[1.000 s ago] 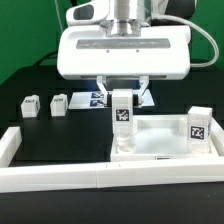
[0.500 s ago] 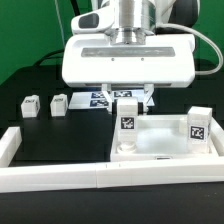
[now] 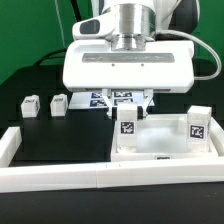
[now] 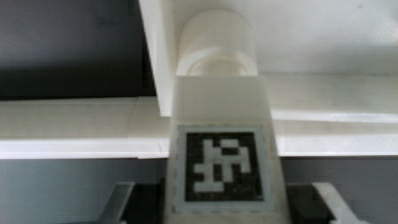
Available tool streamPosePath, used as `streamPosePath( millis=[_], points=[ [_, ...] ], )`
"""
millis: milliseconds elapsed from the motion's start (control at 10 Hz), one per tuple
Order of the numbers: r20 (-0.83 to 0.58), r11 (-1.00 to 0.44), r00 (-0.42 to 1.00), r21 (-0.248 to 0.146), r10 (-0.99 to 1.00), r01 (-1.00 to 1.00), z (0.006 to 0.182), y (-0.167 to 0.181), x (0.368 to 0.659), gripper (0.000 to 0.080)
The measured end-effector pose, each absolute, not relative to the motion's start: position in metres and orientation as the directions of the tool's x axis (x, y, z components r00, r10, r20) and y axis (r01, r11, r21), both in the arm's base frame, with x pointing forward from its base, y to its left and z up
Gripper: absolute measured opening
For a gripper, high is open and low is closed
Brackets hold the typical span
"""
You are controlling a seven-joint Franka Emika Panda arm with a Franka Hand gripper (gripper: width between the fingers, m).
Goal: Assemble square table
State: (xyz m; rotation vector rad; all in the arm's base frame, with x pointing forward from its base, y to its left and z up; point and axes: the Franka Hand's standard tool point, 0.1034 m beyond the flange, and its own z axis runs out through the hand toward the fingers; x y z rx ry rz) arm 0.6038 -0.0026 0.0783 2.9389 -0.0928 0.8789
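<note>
Pincer (image 3: pixel 128 106) is seen closed on a leg (image 3: pixel 127 124), gripped near its upper end. The leg is held upright, with its black-white tag turned toward the exterior camera. In the wrist view the same leg (image 4: pixel 217 130) is seen clamped between the two dark fingers (image 4: pixel 128 203), one on each side, with the tag just beside them.

The leg's lower end is placed at the near corner of the square tray (image 3: pixel 165 137), on the exterior view's left. Whether it is fully seated cannot be told.

The square tray is lying on the black tabletop (image 3: pixel 70 135), close against the front border bar (image 3: pixel 100 175). A second leg (image 3: pixel 197 123) is standing upright at the tray's corner on the exterior view's right, well apart from the pincer.

A third leg (image 3: pixel 30 105) and a fourth leg (image 3: pixel 58 103) are lying side by side on the tabletop toward the exterior view's left. The marker board (image 3: pixel 95 98) is noted behind them, partly hidden by the arm.
</note>
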Motion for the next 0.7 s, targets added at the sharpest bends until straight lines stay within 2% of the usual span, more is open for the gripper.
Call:
streamPosePath(
  millis=[100,200,300,400,700],
  points=[
    [0.549,-0.996,0.835,0.053,-0.036,-0.077,0.0780,-0.0026,0.6035,0.0373],
    [0.548,-0.996,0.836,0.054,-0.035,-0.076,0.0780,-0.0026,0.6035,0.0373],
    [0.548,-0.996,0.836,0.054,-0.034,-0.076,0.0779,-0.0026,0.6035,0.0552],
    [0.548,-0.996,0.836,0.055,-0.033,-0.075,0.0779,-0.0026,0.6035,0.0619],
    [0.548,-0.996,0.836,0.055,-0.032,-0.074,0.0779,-0.0026,0.6035,0.0648]
  ],
)
